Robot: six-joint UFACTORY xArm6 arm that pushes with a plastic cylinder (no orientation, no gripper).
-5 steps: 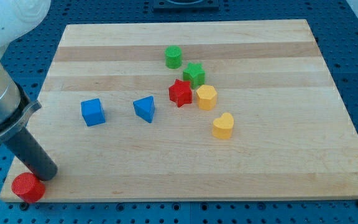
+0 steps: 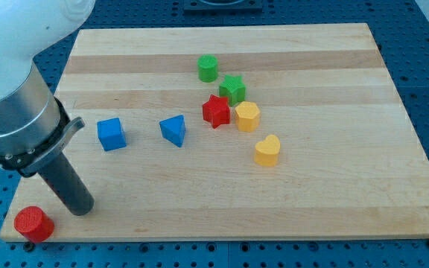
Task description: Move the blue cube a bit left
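Rightward now, my tip (image 2: 83,209) nears the blue cube (image 2: 111,135).

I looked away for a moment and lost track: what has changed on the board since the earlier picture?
Only my tip moved: it slid toward the view's right, away from the red cylinder, and now sits below-left of the blue cube, not touching it. No block has shifted.

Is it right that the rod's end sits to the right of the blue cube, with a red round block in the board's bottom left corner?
Not quite. The camera view shows my tip to the left of the blue cube and below it, not to its right. The red round block does sit in the bottom left corner of the board.
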